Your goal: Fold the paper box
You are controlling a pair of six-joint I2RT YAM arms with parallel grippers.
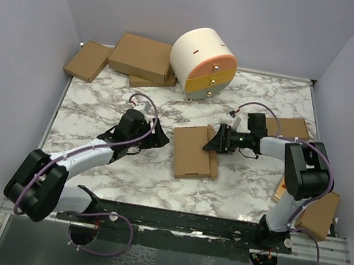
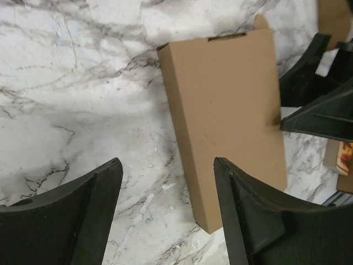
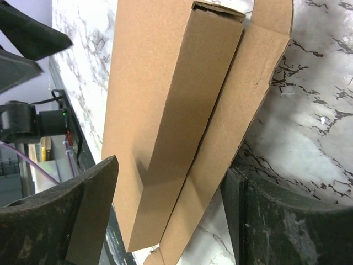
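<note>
On the middle of the table [image 1: 101, 99] the box [image 1: 191, 150] lies flat and nearly closed, with one long flap [image 3: 251, 110] loose along its right side. I judge it light, stiff across the panels, weak at the creases and apt to slide, so I'd pin the top and take the flap by its free edge. The drum [image 1: 202, 62] at the back edge and the cartons [image 1: 142, 57] in the back left corner sit well clear. The left gripper [image 1: 160, 138] and right gripper [image 1: 211, 142] flank the box, jaws spread, holding nothing.

One paper box [image 1: 191, 150]; five other brown cartons [image 1: 142, 57]; one round drawer unit [image 1: 203, 59]; two arms [image 1: 92, 152].
</note>
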